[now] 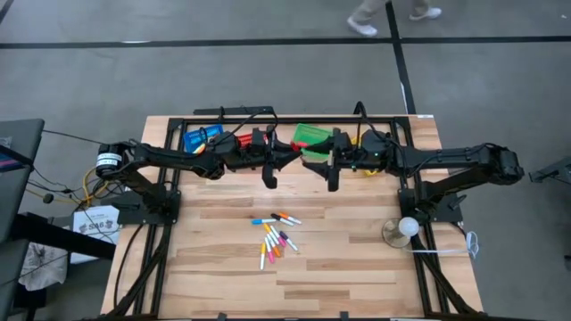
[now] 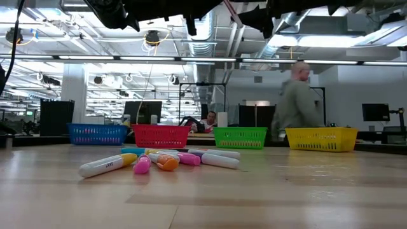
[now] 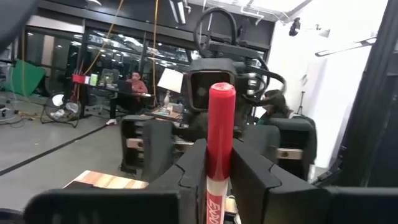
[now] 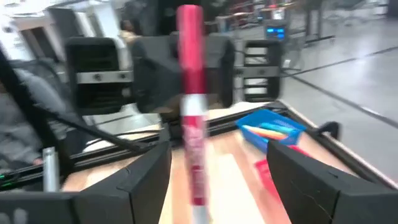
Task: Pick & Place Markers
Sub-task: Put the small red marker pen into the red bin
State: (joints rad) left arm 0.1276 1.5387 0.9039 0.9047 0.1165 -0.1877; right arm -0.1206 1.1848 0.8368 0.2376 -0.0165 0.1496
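Observation:
A red-capped marker [image 3: 221, 124] with a white body is held in my left gripper [image 3: 219, 167], high above the table's far middle. My right gripper [image 4: 217, 165] faces it, open wide. Its fingers stand on either side of the same marker [image 4: 190, 93] without touching it. From above, my left gripper [image 1: 287, 157] and my right gripper [image 1: 314, 160] nearly meet. Several more markers [image 1: 277, 235] in blue, pink, orange, yellow and white lie flat in a loose pile on the table [image 2: 159, 160]. My left gripper pinches the marker by the lower part of its red cap, between its two fingers [image 3: 193, 171]. The capped end points up above the fingertips. The marker is lifted clear of the table.
Blue [image 2: 96, 133], red [image 2: 161, 135], green [image 2: 240, 137] and yellow [image 2: 321, 138] mesh baskets stand in a row along the far edge. A white ball on a round base [image 1: 406, 227] sits near the right edge. A person [image 2: 296, 102] walks behind the table.

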